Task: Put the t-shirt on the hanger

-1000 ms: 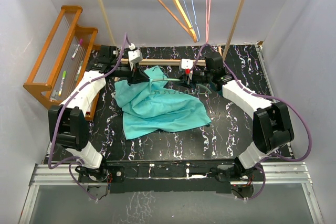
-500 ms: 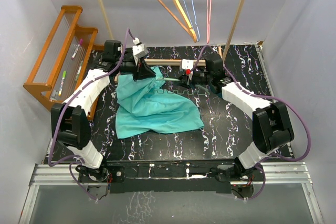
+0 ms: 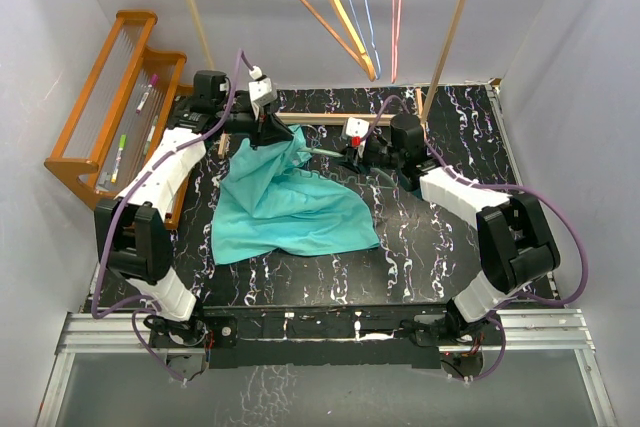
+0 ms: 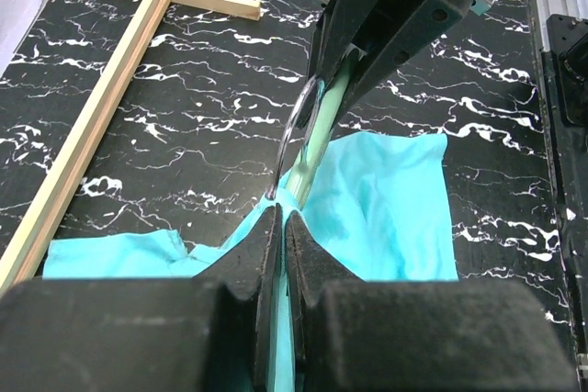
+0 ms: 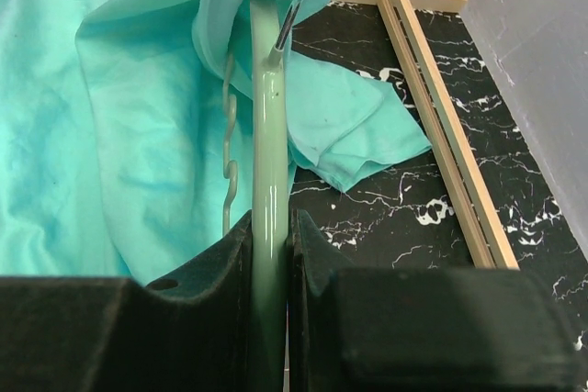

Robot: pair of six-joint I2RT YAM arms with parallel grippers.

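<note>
Now left claw (image 4: 283, 227) has lifted t-shirt (image 3: 285, 209) over hanger (image 5: 269, 135).

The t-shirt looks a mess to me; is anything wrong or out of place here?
Nothing looks torn or spilled. The t-shirt lies crumpled on the table, its far edge pinched up by the left gripper, with one arm of the hanger, held by the right gripper, poking into the cloth. Rumpled, but not damaged.

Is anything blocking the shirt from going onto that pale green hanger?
Nothing visible does. The right gripper holds the hanger, its far end already under the t-shirt, whose cloth the left gripper pinches.
</note>
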